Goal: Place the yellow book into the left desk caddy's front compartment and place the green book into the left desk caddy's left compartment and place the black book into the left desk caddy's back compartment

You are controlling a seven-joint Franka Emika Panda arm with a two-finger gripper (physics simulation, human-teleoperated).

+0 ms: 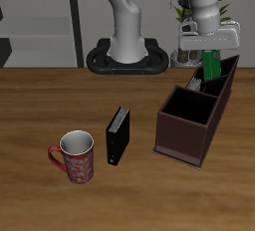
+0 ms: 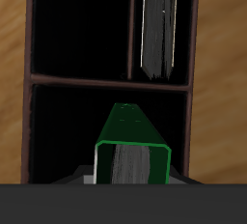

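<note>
Gripping the thin bright-green book [image 1: 211, 64] upright, the white two-finger gripper [image 1: 208, 48] hangs straight down from the arm over the back end of the dark maroon-brown open-topped desk caddy [image 1: 189, 135]. From the wrist view, the green book's lower end points into a wide undivided section, and one dull grey-tan book [image 2: 160, 27] stands in the section beyond the divider. One small black book [image 1: 118, 135] stands on the wooden table [image 1: 40, 106] beside one red patterned mug [image 1: 76, 157]. Grey shelving lines the room behind.
</note>
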